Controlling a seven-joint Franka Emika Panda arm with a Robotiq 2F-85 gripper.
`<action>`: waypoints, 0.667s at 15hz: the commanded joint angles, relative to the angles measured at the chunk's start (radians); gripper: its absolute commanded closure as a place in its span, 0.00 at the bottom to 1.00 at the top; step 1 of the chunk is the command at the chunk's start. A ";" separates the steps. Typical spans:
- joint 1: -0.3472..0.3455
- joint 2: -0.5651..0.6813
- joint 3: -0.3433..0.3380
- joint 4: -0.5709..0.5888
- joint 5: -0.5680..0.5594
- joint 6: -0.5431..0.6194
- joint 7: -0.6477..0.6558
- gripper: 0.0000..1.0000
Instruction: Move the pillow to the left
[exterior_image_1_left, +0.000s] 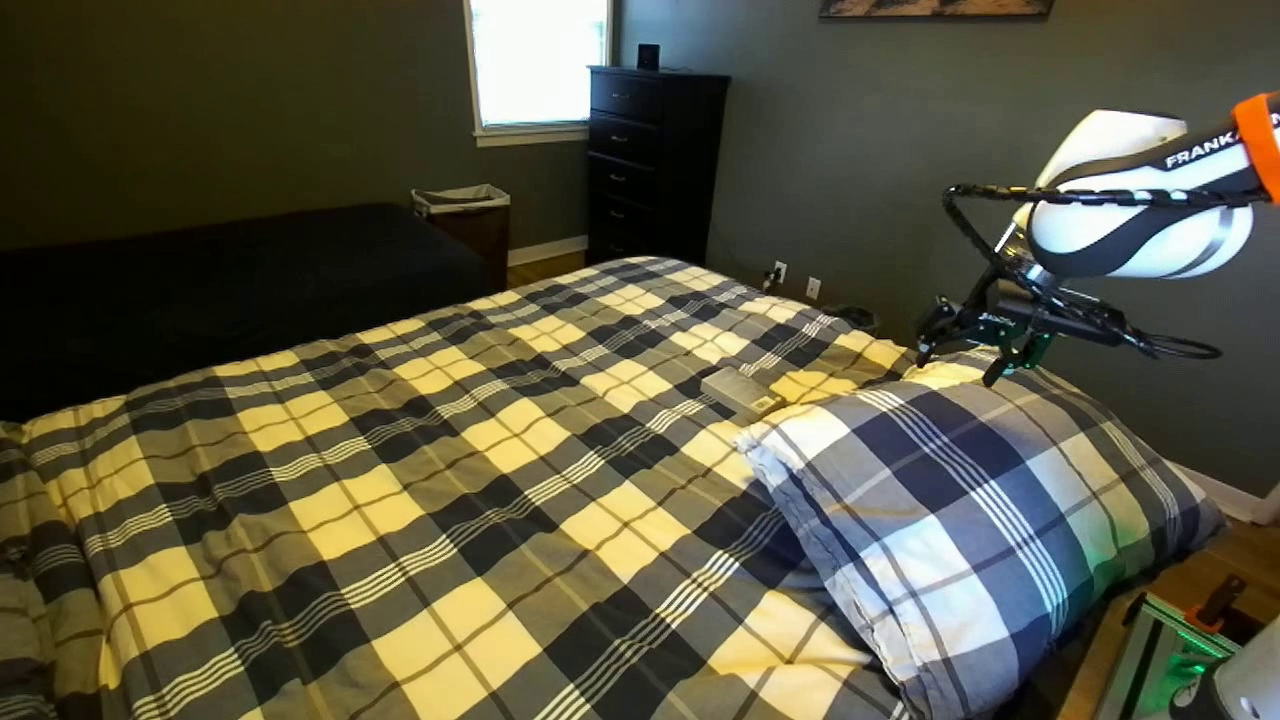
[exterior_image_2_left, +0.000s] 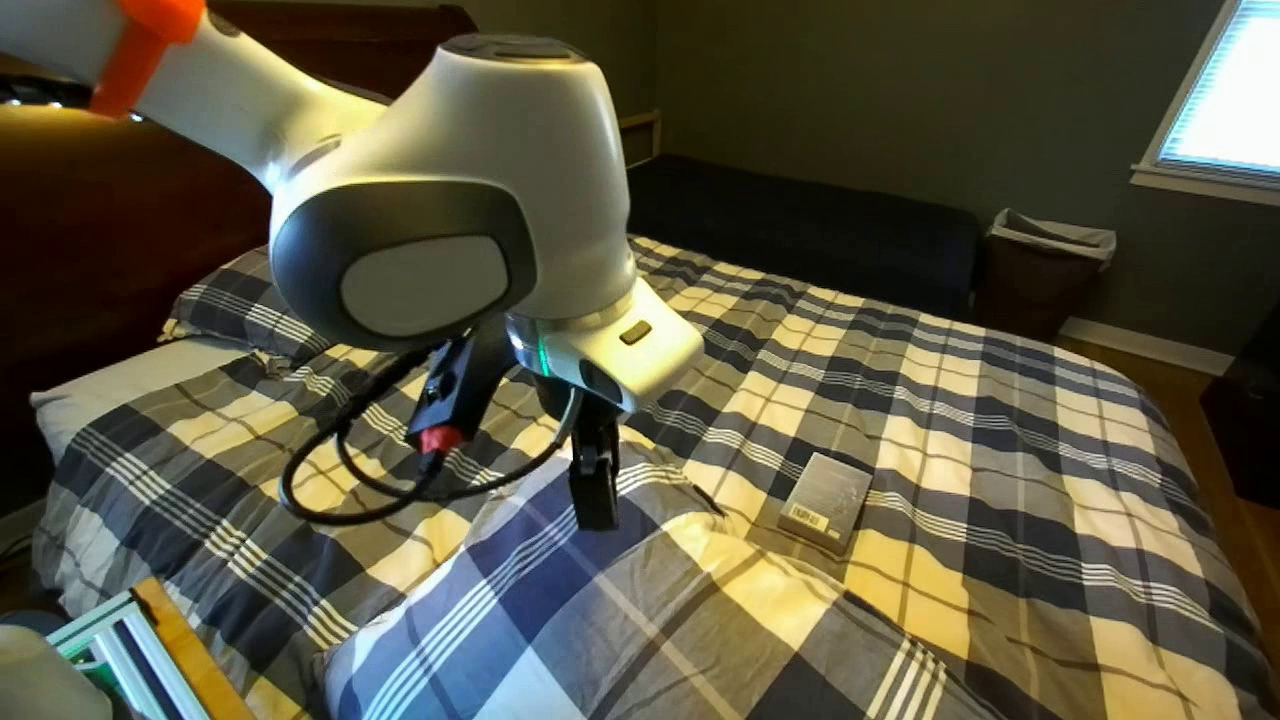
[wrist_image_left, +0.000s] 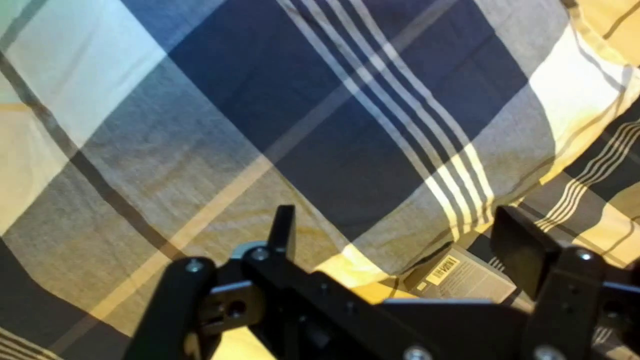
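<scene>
Currently plaid pillow (exterior_image_1_left: 990, 510) on bed (exterior_image_1_left: 430, 490), at its edge by robot arm (exterior_image_1_left: 1130, 225). Seamed end faces headboard (exterior_image_2_left: 110, 240) side; wht stripes run approx. parallel to that seam. Long axis looks to run head-to-foot w/ bed, not certain: foreshortened, partly out of frame in an exterior view. Gripper (wrist_image_left: 395, 215) over pillow, nr margin on grey box (exterior_image_1_left: 742, 392) side; jaws released, spread wide. Contact w/ fabric: can't tell. Box lies just beside pillow, label on end twd it.
</scene>
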 joint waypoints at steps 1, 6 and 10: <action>-0.042 0.052 -0.060 0.060 0.057 -0.143 -0.154 0.00; -0.151 0.152 -0.044 0.166 -0.087 -0.246 -0.091 0.00; -0.166 0.238 -0.058 0.226 -0.162 -0.177 -0.084 0.00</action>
